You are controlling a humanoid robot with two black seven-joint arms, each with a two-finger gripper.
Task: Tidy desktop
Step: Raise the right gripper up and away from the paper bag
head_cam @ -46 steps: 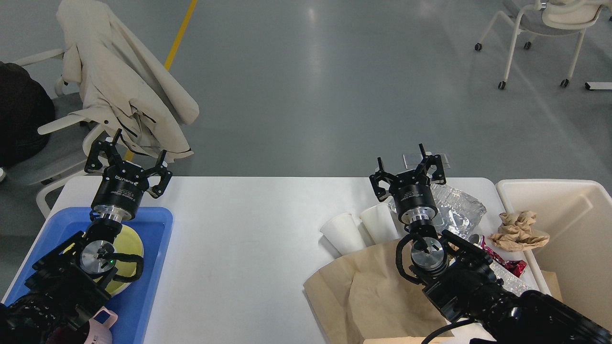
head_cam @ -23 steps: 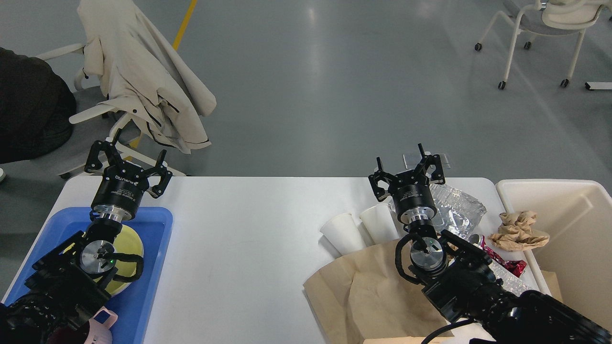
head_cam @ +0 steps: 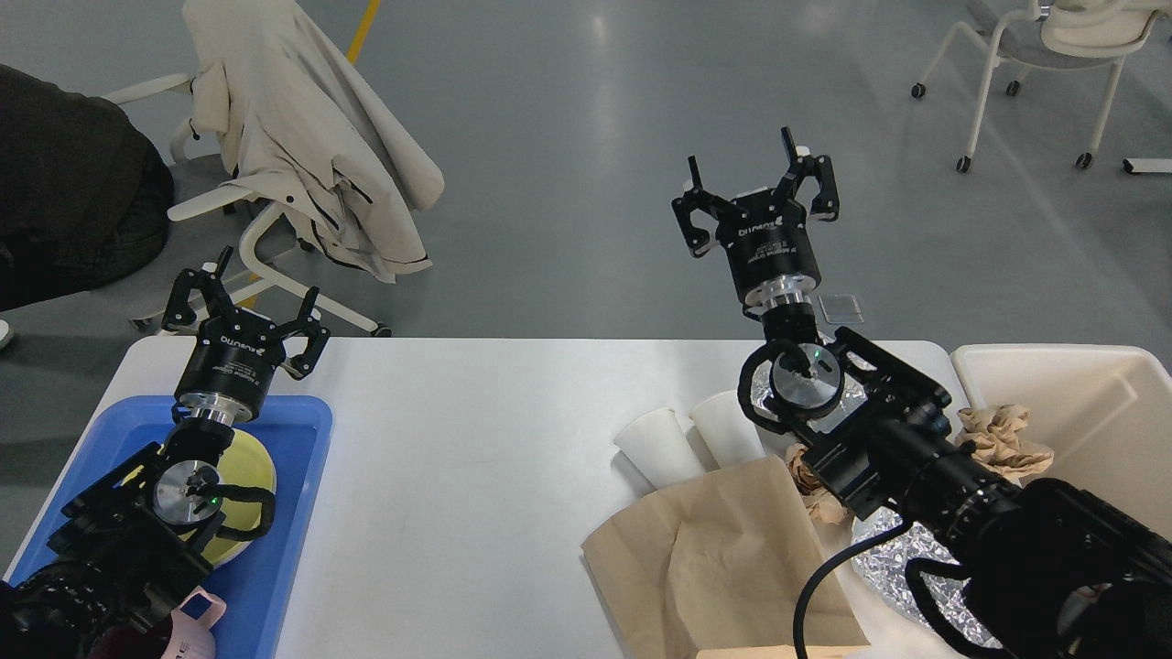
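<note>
The white desktop [head_cam: 458, 439] spans the view. On its right side lie two white paper cups [head_cam: 659, 447], a brown paper bag [head_cam: 723, 549], crumpled brown paper [head_cam: 1003, 439] and crumpled foil [head_cam: 902, 558]. My right gripper [head_cam: 755, 178] is raised high above the far edge of the desktop, open, with nothing between its fingers. My left gripper [head_cam: 247, 307] hovers open and empty above the far end of the blue tray [head_cam: 293, 513], which holds a yellow round item [head_cam: 252, 476] and a pink object [head_cam: 197, 618].
A cream-white bin [head_cam: 1099, 403] stands at the right edge of the desktop. Beyond the table, a white chair draped with a beige coat [head_cam: 311, 137] stands at the left, and another white chair [head_cam: 1035, 55] at the far right.
My right arm has risen and swung away from the trash pile, its gripper now well above the far table edge. The chair with the coat has rolled to the right. The left arm is unchanged.
</note>
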